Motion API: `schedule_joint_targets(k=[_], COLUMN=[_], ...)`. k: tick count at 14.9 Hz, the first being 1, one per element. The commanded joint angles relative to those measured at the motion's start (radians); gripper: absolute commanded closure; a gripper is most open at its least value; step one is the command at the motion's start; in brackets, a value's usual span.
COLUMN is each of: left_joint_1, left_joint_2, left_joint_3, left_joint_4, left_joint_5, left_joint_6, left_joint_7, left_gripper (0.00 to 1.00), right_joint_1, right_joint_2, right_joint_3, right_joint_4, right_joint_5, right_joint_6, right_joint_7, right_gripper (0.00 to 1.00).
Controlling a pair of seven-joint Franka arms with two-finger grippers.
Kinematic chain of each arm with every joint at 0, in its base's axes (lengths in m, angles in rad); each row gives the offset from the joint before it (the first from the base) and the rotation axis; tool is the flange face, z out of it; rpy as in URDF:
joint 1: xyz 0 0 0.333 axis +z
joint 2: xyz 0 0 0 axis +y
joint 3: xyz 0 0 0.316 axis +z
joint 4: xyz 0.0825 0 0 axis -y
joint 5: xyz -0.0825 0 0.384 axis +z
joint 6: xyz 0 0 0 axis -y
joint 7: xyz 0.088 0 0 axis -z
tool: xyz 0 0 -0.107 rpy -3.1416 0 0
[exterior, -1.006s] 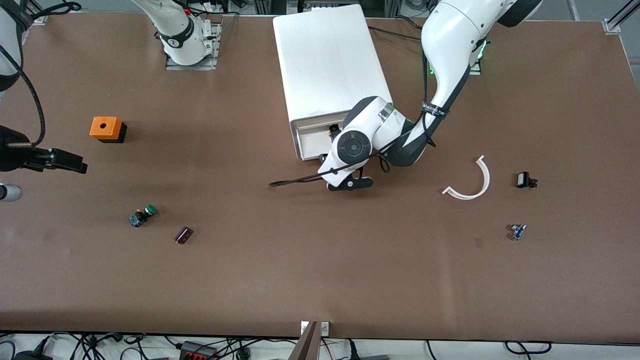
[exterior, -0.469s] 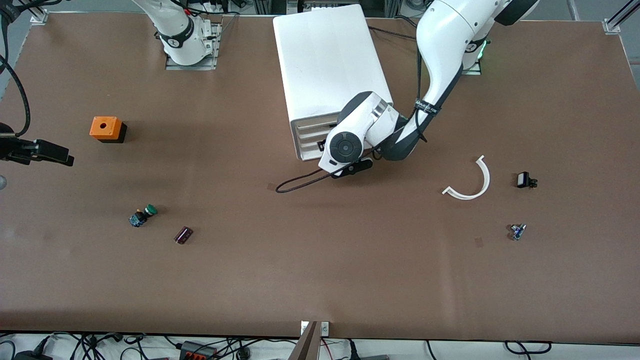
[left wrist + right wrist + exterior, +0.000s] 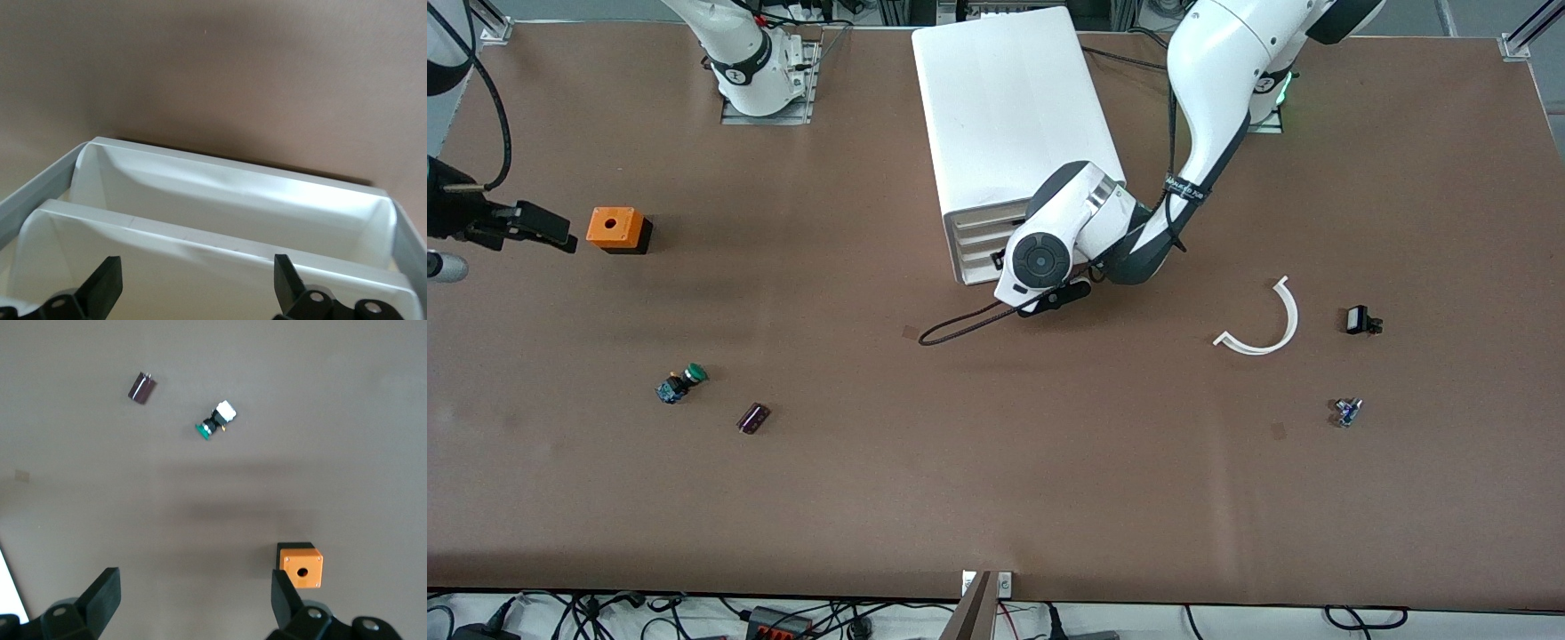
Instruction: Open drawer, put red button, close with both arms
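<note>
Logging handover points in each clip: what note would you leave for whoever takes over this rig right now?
Left pincer: open, at the cabinet's drawer fronts.
Right pincer: open, waiting over the table near the orange box.
Top drawer looks shut; red button not in view, so presumably inside.
Left to do: confirm the drawer is fully closed, then back off.

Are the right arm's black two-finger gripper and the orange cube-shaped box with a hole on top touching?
Apart. In the front view the open right gripper hangs above the table, with bare brown surface between its fingertips and the orange box.
</note>
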Motion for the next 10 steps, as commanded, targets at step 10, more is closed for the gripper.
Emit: schedule_joint_targets(k=[10], left_joint_1=[0.292], left_joint_2=[-0.187], left_joint_3=[0.012], left_joint_4=[0.108], left_joint_5=[0.285], left_joint_6=[-0.133], left_joint_7=[0.662], left_gripper=[0.0], right_joint_1=[0.004], right_joint_2=[-0.059], right_joint_3=[0.003], right_joint_4=[-0.079], right_joint_5=[-0.014], right_joint_6=[0.031], right_joint_7=[-0.019], right_gripper=[0.0])
